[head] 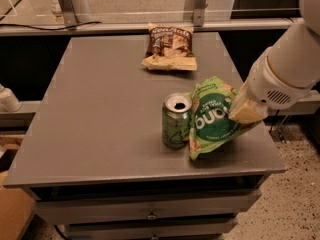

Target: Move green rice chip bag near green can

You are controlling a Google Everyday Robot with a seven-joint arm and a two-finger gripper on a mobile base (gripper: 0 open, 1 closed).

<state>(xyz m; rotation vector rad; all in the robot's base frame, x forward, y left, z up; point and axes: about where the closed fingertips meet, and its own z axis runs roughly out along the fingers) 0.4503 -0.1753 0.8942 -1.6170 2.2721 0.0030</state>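
Near the front edge of the grey table, the crinkled light-green rice chip bag leans against the small green metallic can. The gripper is at the bag's right edge, its tan fingers seemingly clamped on it. Pushing further left could topple the can. The far finger is hidden. A brown-and-tan chip bag lies farther back.

Layout on the counter. The green can stood upright toward the front right. The green rice chip bag lay tilted just right of it, touching it. The pincer was clamped on the bag's right edge. A second chip bag lay behind both, near the far edge.
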